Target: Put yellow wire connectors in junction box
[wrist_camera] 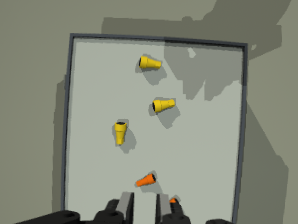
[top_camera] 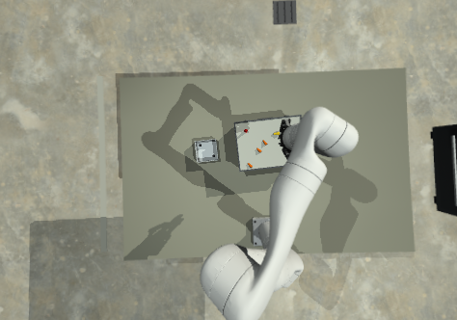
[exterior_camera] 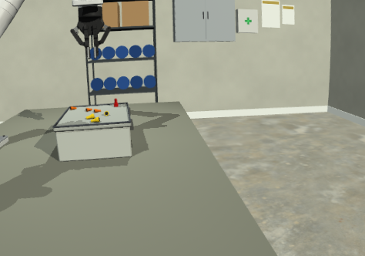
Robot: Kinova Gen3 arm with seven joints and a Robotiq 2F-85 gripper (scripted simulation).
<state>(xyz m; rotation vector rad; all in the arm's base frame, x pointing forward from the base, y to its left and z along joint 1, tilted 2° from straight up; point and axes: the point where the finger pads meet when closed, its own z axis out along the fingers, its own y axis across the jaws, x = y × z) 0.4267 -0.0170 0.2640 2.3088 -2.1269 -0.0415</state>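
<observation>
Three yellow wire connectors (wrist_camera: 149, 63) (wrist_camera: 163, 105) (wrist_camera: 120, 133) lie on the tool case's grey lid (wrist_camera: 210, 140) (top_camera: 255, 133) (exterior_camera: 115, 114). They also show in the exterior view (exterior_camera: 90, 116) (exterior_camera: 95, 119) (exterior_camera: 106, 113). My gripper (wrist_camera: 144, 208) (exterior_camera: 92, 45) hangs high above the lid with its fingers drawn close together and nothing between them. From above, my arm hides most of it. The steel junction box (top_camera: 206, 150) stands open on the table to the left of the case, apart from it.
Orange connectors (wrist_camera: 146, 180) (top_camera: 258, 149) and a red one (top_camera: 246, 130) (exterior_camera: 115, 102) also lie on the lid. My arm's base plate (top_camera: 260, 231) sits at the table's front edge. A shelf rack (exterior_camera: 121, 58) stands behind the table.
</observation>
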